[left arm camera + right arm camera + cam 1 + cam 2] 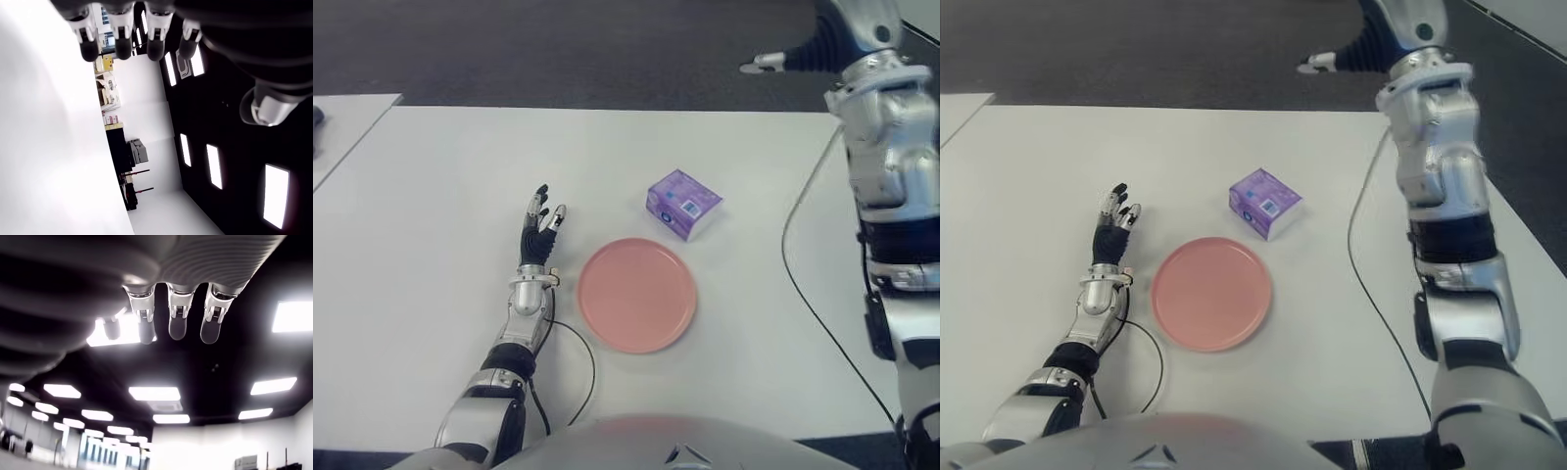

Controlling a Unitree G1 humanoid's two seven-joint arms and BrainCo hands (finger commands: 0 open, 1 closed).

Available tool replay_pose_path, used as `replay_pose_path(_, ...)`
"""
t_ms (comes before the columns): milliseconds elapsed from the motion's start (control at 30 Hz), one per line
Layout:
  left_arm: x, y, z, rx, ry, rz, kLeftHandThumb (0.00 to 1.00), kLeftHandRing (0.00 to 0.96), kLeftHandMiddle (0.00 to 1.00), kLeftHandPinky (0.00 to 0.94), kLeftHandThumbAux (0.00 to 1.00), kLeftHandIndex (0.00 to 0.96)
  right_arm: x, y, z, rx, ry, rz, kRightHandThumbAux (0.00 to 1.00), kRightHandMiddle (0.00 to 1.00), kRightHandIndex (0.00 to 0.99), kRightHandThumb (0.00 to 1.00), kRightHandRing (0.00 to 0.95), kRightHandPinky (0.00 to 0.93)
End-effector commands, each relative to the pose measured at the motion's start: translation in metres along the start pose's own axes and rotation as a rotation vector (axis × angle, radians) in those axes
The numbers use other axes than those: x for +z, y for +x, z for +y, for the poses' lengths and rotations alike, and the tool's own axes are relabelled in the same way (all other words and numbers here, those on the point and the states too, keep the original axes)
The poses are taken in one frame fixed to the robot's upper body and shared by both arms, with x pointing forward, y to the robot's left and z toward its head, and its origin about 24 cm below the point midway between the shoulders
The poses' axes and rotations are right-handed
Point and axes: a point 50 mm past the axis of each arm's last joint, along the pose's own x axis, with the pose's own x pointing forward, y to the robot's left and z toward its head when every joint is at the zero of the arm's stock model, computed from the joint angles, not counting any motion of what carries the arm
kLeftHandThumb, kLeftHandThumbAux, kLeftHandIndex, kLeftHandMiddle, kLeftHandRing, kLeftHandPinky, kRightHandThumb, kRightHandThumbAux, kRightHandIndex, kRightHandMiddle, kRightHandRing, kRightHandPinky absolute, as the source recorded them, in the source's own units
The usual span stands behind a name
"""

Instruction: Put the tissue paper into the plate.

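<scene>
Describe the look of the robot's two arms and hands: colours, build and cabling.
Both arms are silver-grey metal segments with black joints. The left hand has a black palm, black-and-silver fingers with dark tips, and a silver wrist cuff; a thin black cable loops beside its forearm. The right hand is silver beyond a ribbed black sleeve, and another black cable trails alongside the arm.

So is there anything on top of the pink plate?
No, the pink plate has nothing on it. The purple tissue pack sits on the table just beyond it, not touching. What's under the plate is hidden.

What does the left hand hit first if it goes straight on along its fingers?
Probably nothing: the left hand points across bare table toward the far edge. Plate and tissue pack lie off to its right.
</scene>
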Motion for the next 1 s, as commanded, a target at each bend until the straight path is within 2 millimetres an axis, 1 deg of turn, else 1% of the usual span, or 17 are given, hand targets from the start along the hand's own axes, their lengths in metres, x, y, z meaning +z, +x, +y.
replay_pose_path(33,-0.016,-0.019,-0.005,-0.018,0.013,0.073,0.0,0.0,0.0,0.0,0.388,0.0,0.073,-0.013,0.115,0.307,0.184,-0.098,0.523,0.001,0.0,0.127,0.0,0.003)
replay_pose_path(67,-0.016,-0.019,-0.005,-0.017,0.012,0.074,0.0,0.0,0.0,0.0,0.389,0.0,0.079,-0.01,0.119,0.315,0.179,-0.106,0.524,0.001,0.0,0.125,0.0,0.002)
replay_pose_path(167,-0.016,-0.02,-0.006,-0.015,0.01,0.074,0.0,0.0,0.0,0.0,0.396,0.0,0.088,-0.007,0.129,0.332,0.168,-0.124,0.522,0.0,0.0,0.11,0.0,0.0)
replay_pose_path(267,-0.016,-0.02,-0.006,-0.013,0.009,0.073,0.0,0.0,0.0,0.0,0.4,0.0,0.088,-0.009,0.139,0.351,0.163,-0.132,0.52,0.0,0.0,0.11,0.0,0.0)
replay_pose_path(300,-0.015,-0.021,-0.006,-0.014,0.01,0.073,0.0,0.0,0.0,0.0,0.401,0.0,0.087,-0.013,0.147,0.366,0.167,-0.13,0.52,0.0,0.0,0.112,0.0,0.0)
replay_pose_path(400,-0.015,-0.021,-0.007,-0.018,0.012,0.07,0.0,0.0,0.0,0.0,0.401,0.0,0.082,-0.022,0.161,0.392,0.177,-0.122,0.52,0.0,0.0,0.136,0.0,0.0)
replay_pose_path(567,-0.013,-0.022,-0.008,-0.026,0.014,0.066,0.0,0.0,0.0,0.0,0.402,0.0,0.076,-0.025,0.167,0.398,0.181,-0.114,0.521,0.0,0.0,0.158,0.0,0.0)
replay_pose_path(733,-0.013,-0.023,-0.008,-0.022,0.018,0.063,0.0,0.0,0.0,0.0,0.402,0.0,0.071,-0.026,0.172,0.41,0.165,-0.089,0.519,0.0,0.0,0.151,0.0,0.0)
replay_pose_path(1000,-0.014,-0.024,-0.007,-0.016,0.014,0.06,0.0,0.0,0.0,0.0,0.402,0.0,0.065,-0.038,0.186,0.47,0.136,-0.039,0.529,0.004,0.0,0.139,0.0,0.0)
